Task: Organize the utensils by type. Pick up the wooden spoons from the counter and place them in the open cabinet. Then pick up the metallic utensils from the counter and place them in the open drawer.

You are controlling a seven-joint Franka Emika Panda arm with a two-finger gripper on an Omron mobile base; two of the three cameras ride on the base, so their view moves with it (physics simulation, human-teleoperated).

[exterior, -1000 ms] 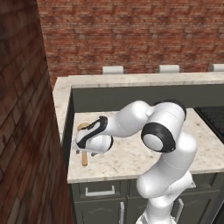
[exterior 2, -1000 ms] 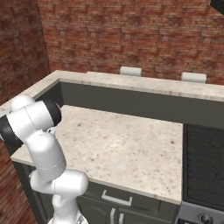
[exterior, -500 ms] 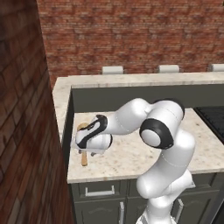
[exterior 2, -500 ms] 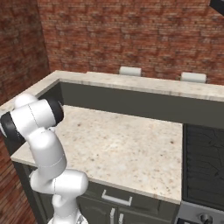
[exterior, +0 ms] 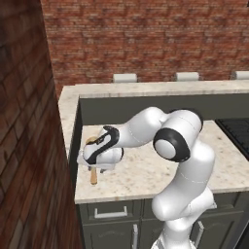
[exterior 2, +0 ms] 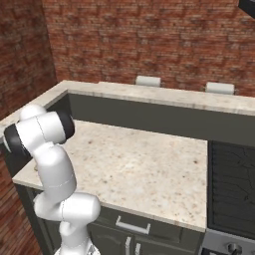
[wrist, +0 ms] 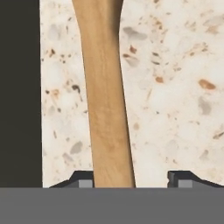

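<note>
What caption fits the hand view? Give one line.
Gripper straddling a wooden spoon handle lying on the speckled counter, one fingertip against it, the other clear.

I have the arm folded over from its base at the front edge of the counter (exterior: 146,175), elbow high, forearm reaching toward the left edge. The hand points straight down, low over the surface near that front-left corner. The gripper (wrist: 131,179) is part open — its two dark fingers (wrist: 83,179) stand apart, one on either side of a wooden spoon (wrist: 107,109) handle, left one close against it.
</note>
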